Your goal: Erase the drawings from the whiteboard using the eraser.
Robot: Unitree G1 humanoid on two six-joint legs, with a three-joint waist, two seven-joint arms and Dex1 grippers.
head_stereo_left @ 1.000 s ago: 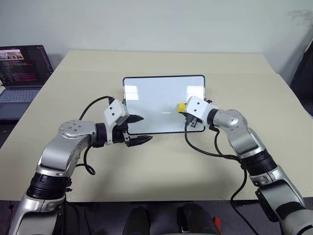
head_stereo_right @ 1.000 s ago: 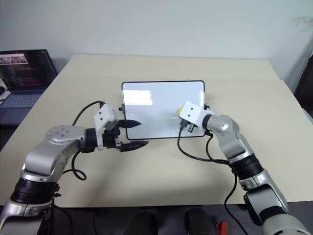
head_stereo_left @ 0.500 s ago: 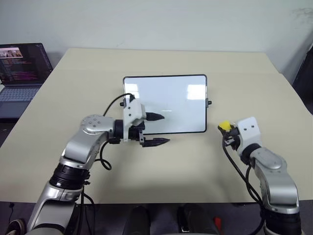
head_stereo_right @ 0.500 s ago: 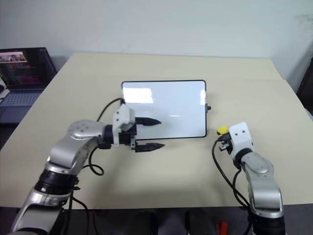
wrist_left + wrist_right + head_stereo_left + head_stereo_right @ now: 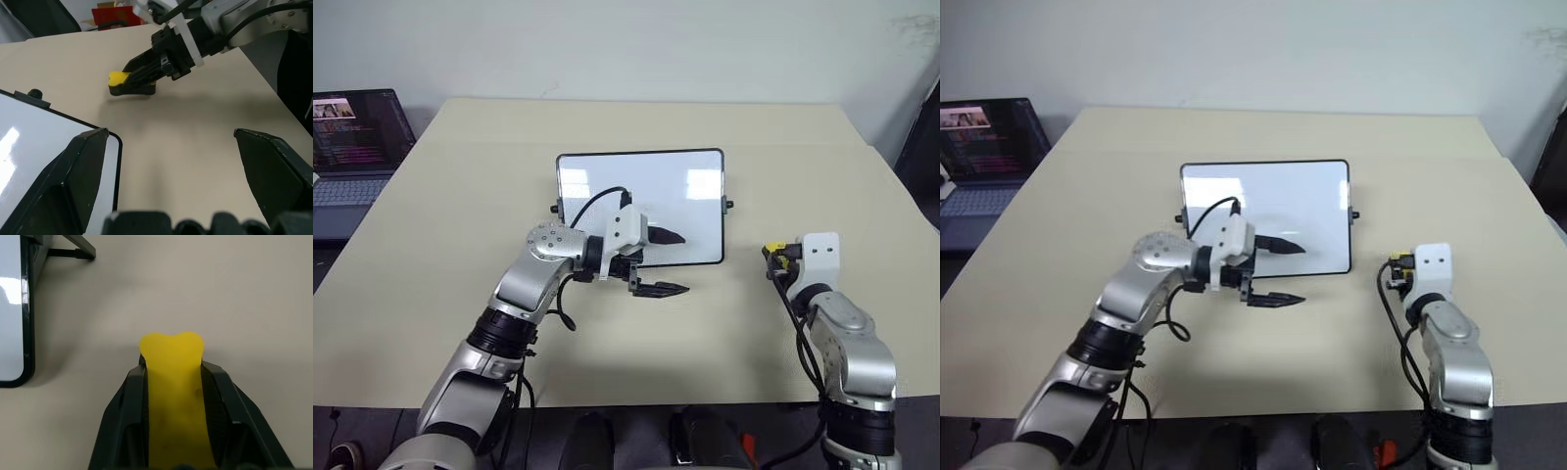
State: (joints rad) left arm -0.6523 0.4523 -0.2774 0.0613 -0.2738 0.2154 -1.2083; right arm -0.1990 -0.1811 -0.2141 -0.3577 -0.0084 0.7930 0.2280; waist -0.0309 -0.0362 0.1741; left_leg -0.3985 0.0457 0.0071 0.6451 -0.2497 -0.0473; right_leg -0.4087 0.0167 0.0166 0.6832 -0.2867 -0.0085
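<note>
A laptop is sitting at the far left, beside the beige table, its screen lit. On the table's middle, the whiteboard is propped up on its stand, its black frame and small side knobs showing; its white surface is carrying only glare patches, and no red drawings can be made out on it. The left gripper is reaching in across the board's near edge, pointing toward the right; its two black fingers are standing wide apart and holding nothing, one finger over the board's lower part and the other over the bare table just in front of the frame. Further right, well apart from the board, the right gripper is hovering over the tabletop with its fingers clamping the yellow eraser between them. The eraser's rounded end is sticking out past the fingertips, and the left wrist view is showing it low over the table surface beyond the board's corner.
</note>
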